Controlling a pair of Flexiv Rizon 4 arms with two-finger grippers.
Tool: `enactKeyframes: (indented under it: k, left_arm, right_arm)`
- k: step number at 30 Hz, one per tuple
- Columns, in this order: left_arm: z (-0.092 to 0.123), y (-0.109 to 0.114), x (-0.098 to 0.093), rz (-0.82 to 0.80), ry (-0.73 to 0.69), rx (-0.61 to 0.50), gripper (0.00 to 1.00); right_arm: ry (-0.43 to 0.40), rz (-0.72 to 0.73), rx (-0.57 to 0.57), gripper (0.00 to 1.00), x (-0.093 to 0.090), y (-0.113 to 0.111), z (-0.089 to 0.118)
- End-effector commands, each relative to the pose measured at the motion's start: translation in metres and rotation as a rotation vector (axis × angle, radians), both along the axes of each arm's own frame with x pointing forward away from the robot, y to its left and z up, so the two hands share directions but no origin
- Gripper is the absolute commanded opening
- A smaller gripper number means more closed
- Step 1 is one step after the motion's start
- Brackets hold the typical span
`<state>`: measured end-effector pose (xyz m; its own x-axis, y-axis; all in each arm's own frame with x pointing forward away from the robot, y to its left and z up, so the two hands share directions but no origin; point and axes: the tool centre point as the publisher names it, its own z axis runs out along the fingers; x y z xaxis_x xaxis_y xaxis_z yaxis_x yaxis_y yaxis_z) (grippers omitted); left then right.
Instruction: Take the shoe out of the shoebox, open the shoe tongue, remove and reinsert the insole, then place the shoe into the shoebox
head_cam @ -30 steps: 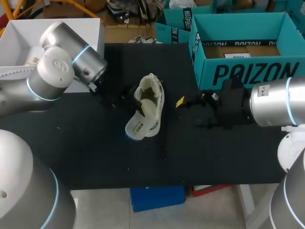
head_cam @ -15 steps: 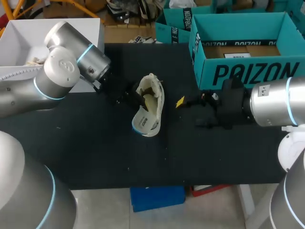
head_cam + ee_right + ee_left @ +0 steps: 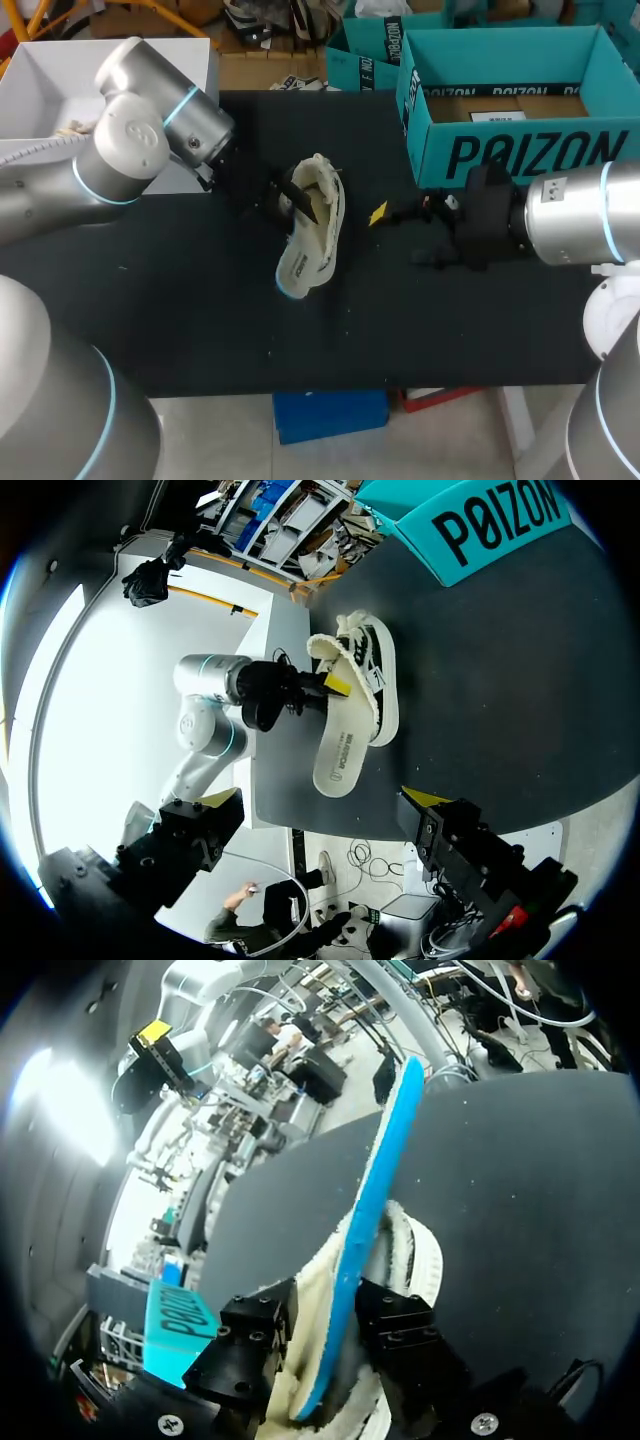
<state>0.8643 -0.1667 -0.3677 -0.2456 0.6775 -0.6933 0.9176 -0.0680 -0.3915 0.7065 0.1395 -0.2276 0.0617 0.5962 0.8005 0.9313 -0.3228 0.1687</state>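
Observation:
A pale shoe (image 3: 322,205) stands upright on the black table (image 3: 200,320). Its cream insole (image 3: 298,268) with a blue underside sticks out of the opening toward the front. My left gripper (image 3: 290,200) is at the shoe's opening. In the left wrist view the insole (image 3: 372,1200) runs edge-on between the fingers (image 3: 255,1330), which stand slightly apart from it, so my left gripper (image 3: 325,1325) is open. My right gripper (image 3: 400,235) hangs open just right of the shoe, empty. From the right wrist view the shoe (image 3: 372,680) lies ahead of my right gripper (image 3: 318,802).
The teal shoebox (image 3: 515,150) stands open at the back right, close behind my right arm. A second teal box (image 3: 362,60) sits behind it and a white bin (image 3: 40,75) at the back left.
My left gripper moved right but the insole has not gone further into the shoe and still sticks out. Its fingers have loosened from the insole. The right arm has kept still.

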Motion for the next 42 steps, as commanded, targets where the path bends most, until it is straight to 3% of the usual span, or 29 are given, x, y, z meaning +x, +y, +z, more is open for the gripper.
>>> enactKeyframes:
  k: [1, 9, 10, 11, 12, 13, 17, 25, 31, 42]
  left_arm:
    - [0.010, 0.008, -0.013, 0.002, -0.013, 0.006, 0.38]
    - [0.007, 0.014, -0.029, -0.042, -0.002, 0.039, 0.36]
    - [0.006, 0.015, -0.030, -0.044, 0.004, 0.041, 0.28]
    - [0.005, 0.016, -0.030, -0.044, 0.007, 0.042, 0.11]
    - [0.004, 0.016, -0.030, -0.045, 0.019, 0.040, 0.02]
    - [0.003, 0.017, -0.030, -0.046, 0.025, 0.039, 0.00]
    - [0.001, 0.018, -0.034, -0.056, 0.051, 0.018, 0.00]
    - [0.012, 0.012, -0.050, -0.139, 0.290, -0.156, 0.00]
    - [0.013, 0.008, -0.051, -0.190, 0.378, -0.162, 0.00]
    - [0.012, -0.001, -0.021, -0.139, 0.237, -0.101, 0.00]
  right_arm:
    - [0.001, 0.000, -0.001, 1.00, 0.000, 0.000, 0.001]
    - [0.001, 0.000, -0.001, 1.00, 0.000, 0.000, 0.001]
    - [0.001, 0.000, -0.001, 1.00, 0.000, 0.000, 0.001]
    - [0.001, 0.000, -0.001, 1.00, 0.000, 0.000, 0.001]
    - [0.001, 0.000, -0.001, 1.00, 0.000, 0.000, 0.001]
    - [0.001, 0.000, -0.001, 1.00, 0.000, 0.000, 0.001]
    - [0.001, 0.000, -0.001, 1.00, 0.000, 0.000, 0.001]
    - [0.001, 0.000, -0.001, 1.00, 0.000, 0.000, 0.001]
    - [0.001, 0.000, -0.001, 1.00, 0.000, 0.000, 0.001]
    - [0.001, 0.000, -0.001, 1.00, 0.000, 0.000, 0.001]
